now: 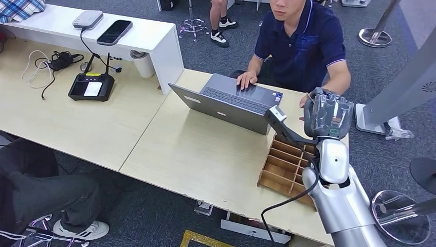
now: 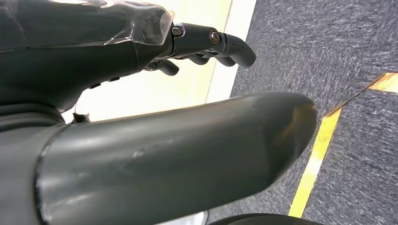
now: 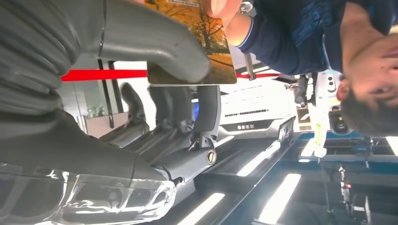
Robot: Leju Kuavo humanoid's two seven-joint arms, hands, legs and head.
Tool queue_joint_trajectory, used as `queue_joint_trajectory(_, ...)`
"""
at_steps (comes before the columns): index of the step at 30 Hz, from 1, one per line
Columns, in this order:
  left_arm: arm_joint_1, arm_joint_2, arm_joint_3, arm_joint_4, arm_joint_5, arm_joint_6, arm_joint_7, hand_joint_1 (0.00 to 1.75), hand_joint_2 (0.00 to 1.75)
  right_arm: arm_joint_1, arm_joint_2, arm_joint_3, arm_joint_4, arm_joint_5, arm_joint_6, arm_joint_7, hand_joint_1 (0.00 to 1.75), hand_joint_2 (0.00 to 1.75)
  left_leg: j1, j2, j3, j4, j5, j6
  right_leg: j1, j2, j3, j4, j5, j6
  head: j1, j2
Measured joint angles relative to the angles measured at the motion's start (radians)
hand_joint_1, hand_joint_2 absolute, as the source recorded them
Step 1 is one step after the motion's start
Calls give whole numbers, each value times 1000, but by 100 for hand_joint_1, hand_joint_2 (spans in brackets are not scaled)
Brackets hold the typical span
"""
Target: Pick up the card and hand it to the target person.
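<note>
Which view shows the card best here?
The right wrist view: the card, printed with autumn trees, sits pinched under the right hand's thumb. In the head view that hand hides it; the left wrist view faces carpet.

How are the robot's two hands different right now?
The right hand is raised toward the person and holds a card under its thumb; the left hand holds nothing. The person's fingers touch the card's far end, while the left hand hangs low over the carpet by the table edge, fingers loosely curled. Both have dark fingers and clear plastic wrap.
</note>
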Motion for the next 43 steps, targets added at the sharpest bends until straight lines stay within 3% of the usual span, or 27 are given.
queue_joint_trajectory(8, -1, -3, 0, 0, -28, 1, 1, 0, 0, 56, 0, -13, -35, -85, -41, -43, 0, 175, 0, 0, 0, 0, 0, 0, 0, 0, 0, 0, 0, 0, 0, 0)
queue_joint_trajectory(16, -2, -4, 0, -6, -63, 1, 20, 0, 0, 233, -10, -49, -258, -644, 145, -234, 0, 175, 0, 0, 0, 0, 0, 0, 0, 0, -1, 0, 0, 0, 0, 0)
queue_joint_trajectory(25, -3, -5, 1, -6, -73, 2, 32, 0, 0, 424, -55, -80, -404, -1139, 274, -346, 0, 175, 0, 0, -1, 0, -1, 0, 0, 0, -1, -1, -1, 0, 0, 0)
queue_joint_trajectory(32, -3, -6, 2, -7, -85, 2, 48, 0, 0, 513, -62, -95, -437, -1240, 265, -375, 0, 175, 0, 0, -1, 0, -1, 0, 0, 0, -1, 0, -1, 0, 0, 0)
queue_joint_trajectory(43, -1, -4, 3, -16, -77, 2, 46, 0, 0, 547, -62, -96, -441, -1257, 247, -385, 0, 175, 0, 0, -1, 0, -1, 0, 0, 0, -1, 0, 0, 0, 0, 0)
